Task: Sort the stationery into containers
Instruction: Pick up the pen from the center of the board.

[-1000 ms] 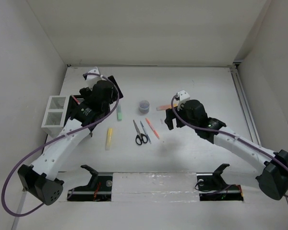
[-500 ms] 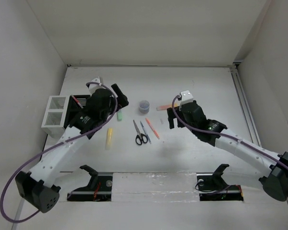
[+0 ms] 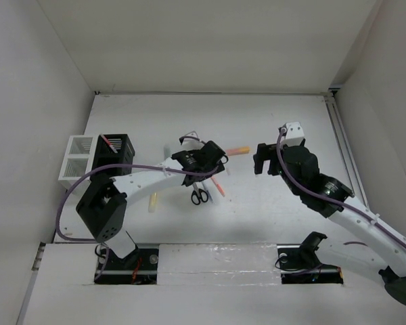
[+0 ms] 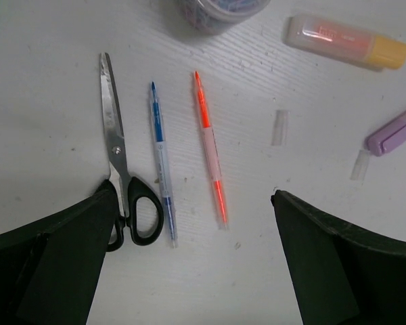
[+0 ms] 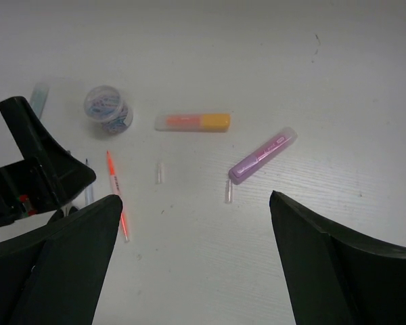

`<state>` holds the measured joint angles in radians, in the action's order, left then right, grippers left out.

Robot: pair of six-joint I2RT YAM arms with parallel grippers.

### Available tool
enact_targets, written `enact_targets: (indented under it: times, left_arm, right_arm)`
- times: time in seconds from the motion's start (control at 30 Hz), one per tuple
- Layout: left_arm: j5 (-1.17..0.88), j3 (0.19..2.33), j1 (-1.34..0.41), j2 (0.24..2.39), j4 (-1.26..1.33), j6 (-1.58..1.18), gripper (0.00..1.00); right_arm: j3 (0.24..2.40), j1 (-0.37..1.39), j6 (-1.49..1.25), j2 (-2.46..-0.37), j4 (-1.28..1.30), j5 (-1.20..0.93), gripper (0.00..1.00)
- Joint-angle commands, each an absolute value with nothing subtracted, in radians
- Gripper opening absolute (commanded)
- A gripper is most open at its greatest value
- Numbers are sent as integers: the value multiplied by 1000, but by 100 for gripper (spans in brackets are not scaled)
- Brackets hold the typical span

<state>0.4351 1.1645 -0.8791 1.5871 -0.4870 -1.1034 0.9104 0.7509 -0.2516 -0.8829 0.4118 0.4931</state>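
Two empty hands: left hand (image 4: 189,223) and right hand (image 5: 193,203) both gape wide.
Scissors (image 4: 122,183), blue pen (image 4: 161,159) and orange pen (image 4: 210,152) lie under the left hand.

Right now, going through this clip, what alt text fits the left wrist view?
The left tool hangs open above black-handled scissors, a blue pen and an orange pen lying side by side on the white table. Beyond them lie an orange highlighter, a purple highlighter and a round tub of paper clips.

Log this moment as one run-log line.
left gripper open, above scissors, blue pen, orange pen | right gripper open, near purple highlighter | nothing held
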Motion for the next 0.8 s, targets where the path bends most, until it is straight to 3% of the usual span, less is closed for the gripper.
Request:
enact_targets:
  times: [0.0,0.47,0.77]
  left_arm:
    - [466,1180,-904,1588,-511,-1198,98]
    - [404,1154,-904,1724,-413,-1118,73]
    - [383,1173,-904,1753,-403,-1127,69]
  right_arm:
    - [943,746,-259,-868,434,471,96]
    - [862,746,-241,-815,377,397,96]
    - [853,746,-241,-795,368,397,95]
